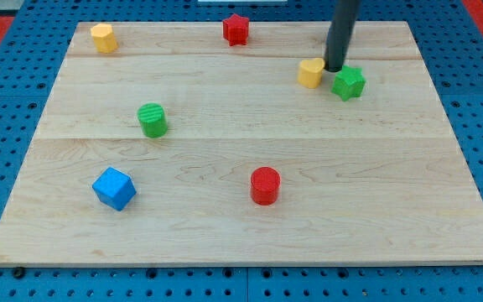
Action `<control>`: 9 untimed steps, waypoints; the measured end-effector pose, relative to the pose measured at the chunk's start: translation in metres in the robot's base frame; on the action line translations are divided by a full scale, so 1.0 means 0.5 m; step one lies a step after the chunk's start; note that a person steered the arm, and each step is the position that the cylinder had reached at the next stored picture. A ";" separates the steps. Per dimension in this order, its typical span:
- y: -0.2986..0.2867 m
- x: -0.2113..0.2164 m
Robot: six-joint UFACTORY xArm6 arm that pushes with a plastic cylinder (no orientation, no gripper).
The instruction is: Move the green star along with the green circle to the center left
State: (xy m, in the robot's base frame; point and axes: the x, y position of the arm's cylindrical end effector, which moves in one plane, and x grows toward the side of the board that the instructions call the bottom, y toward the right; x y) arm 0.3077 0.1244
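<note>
The green star [349, 83] lies at the view's upper right of the wooden board [241, 235]. The green circle [152, 120], a short cylinder, stands at the centre left. My tip [334, 67] is at the upper right, just above and left of the green star and just right of the yellow heart [311, 73]. It sits between those two blocks, very close to both; I cannot tell whether it touches either. The rod runs up out of the view's top.
A yellow hexagon-like block [102, 37] is at the upper left. A red star [236, 29] is at the top centre. A red cylinder [265, 185] is at the lower centre. A blue cube [113, 188] is at the lower left. Blue pegboard surrounds the board.
</note>
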 end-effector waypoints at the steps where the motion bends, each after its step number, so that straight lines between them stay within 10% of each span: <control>1: -0.037 0.028; 3: 0.004 0.211; 5: 0.209 0.103; 9: -0.067 0.064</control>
State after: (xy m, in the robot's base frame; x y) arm 0.3395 0.0909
